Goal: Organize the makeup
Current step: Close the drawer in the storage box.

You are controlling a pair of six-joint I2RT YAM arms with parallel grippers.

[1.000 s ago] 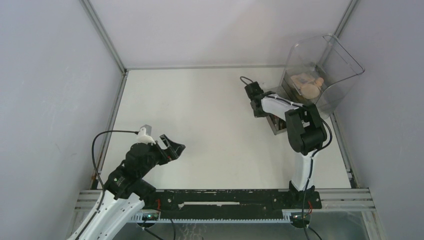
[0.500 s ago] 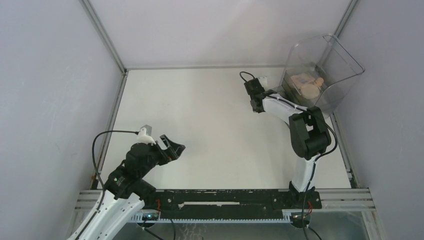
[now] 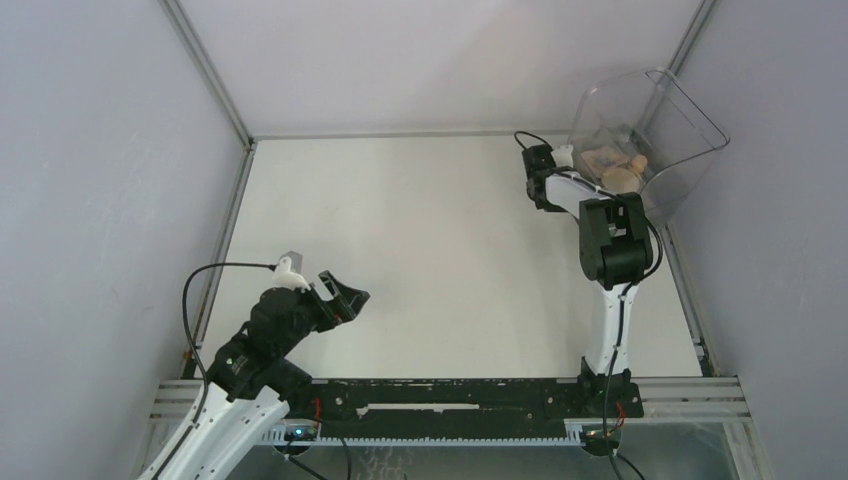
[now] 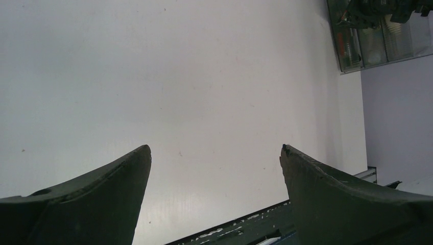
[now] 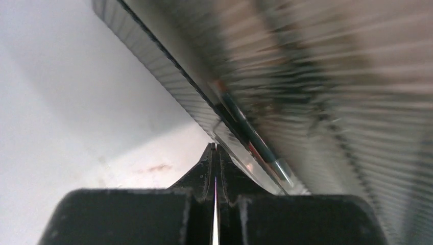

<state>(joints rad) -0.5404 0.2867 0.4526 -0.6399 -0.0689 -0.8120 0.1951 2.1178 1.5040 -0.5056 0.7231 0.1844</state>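
**Makeup (image 3: pixel 603 158) sits in the clear organizer (image 3: pixel 690 120), and both arms are empty.**
Our right fingers (image 5: pixel 214 153) are pressed together on nothing, tips just beside the organizer's ribbed wall. Our left fingers (image 3: pixel 348 290) hang spread wide over the surface (image 3: pixel 420 230). The beige compacts (image 3: pixel 620 180) and thin pencil (image 5: pixel 247 137) inside look light, hard and slick. We would pinch compacts across the rim and the pencil mid-barrel.
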